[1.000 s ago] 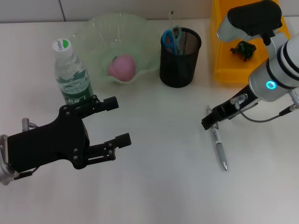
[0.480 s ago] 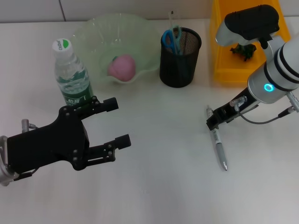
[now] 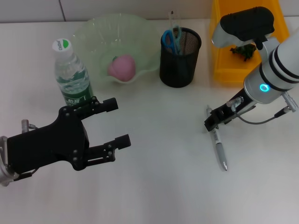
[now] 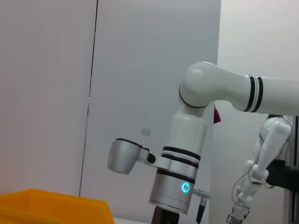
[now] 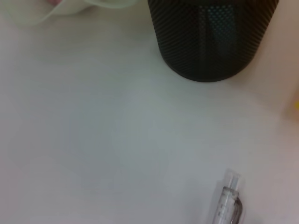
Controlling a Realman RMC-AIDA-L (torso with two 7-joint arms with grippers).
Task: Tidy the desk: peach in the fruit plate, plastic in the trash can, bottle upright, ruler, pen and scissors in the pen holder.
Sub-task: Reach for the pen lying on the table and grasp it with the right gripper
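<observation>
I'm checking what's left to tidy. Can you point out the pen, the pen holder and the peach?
pen (image 3: pixel 218 144), head view, on the middle of its barrel.
pen holder (image 3: pixel 179 65), head view, on its black mesh wall.
peach (image 3: pixel 122 66), head view, on its pink top.

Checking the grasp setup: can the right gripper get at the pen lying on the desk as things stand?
Probably yes. The right gripper sits right at the pen's upper end, nothing lies around it, and the pen holder stands well clear.
</observation>
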